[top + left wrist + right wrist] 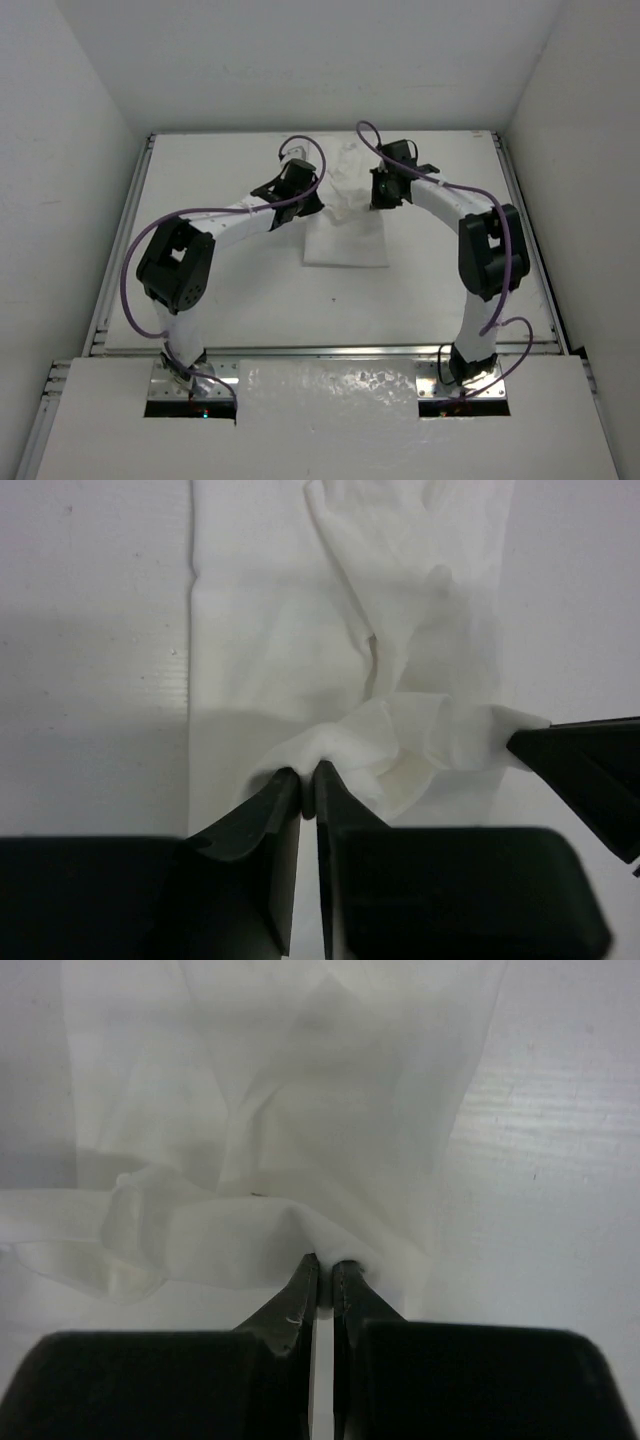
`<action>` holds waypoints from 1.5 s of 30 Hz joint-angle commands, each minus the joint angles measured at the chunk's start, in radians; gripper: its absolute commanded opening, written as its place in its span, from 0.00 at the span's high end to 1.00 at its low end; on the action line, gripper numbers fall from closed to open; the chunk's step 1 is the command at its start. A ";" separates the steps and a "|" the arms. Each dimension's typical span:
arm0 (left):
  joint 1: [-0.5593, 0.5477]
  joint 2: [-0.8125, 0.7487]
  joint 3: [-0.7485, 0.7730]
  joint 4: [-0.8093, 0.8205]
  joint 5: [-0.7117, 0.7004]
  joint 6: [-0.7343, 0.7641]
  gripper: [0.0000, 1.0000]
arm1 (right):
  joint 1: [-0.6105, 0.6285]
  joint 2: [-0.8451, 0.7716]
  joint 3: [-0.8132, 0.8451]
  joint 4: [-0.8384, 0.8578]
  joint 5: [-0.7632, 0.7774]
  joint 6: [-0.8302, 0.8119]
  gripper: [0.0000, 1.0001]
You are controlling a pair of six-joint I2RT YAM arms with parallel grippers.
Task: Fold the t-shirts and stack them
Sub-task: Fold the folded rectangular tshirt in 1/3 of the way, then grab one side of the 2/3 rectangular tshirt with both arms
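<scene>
The white t-shirt [345, 225] lies in the middle of the table, its near part flat and its far part gathered and lifted between the two arms. My left gripper [312, 203] is shut on a bunched fold of the t-shirt [330, 680] at its left side; cloth bulges out from the tips of the left gripper [307, 775]. My right gripper [378, 195] is shut on the t-shirt [270, 1110] at its right side, and cloth drapes away from the right gripper [325, 1263]. A small dark mark shows on the cloth.
White walls enclose the table [200, 290] on the left, back and right. Metal rails [120, 230] run along the side edges. Part of the right gripper's black body [585, 765] shows at the right edge of the left wrist view.
</scene>
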 commanded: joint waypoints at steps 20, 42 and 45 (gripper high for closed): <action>-0.023 -0.201 -0.256 -0.063 0.039 -0.024 0.34 | -0.033 -0.257 -0.281 0.041 -0.106 0.045 0.30; -0.036 -0.080 -0.437 0.226 0.295 0.042 0.74 | -0.061 -0.226 -0.572 0.236 -0.219 0.105 0.52; -0.035 -0.076 -0.434 0.233 0.303 0.049 0.90 | -0.061 -0.219 -0.587 0.273 -0.209 0.105 0.74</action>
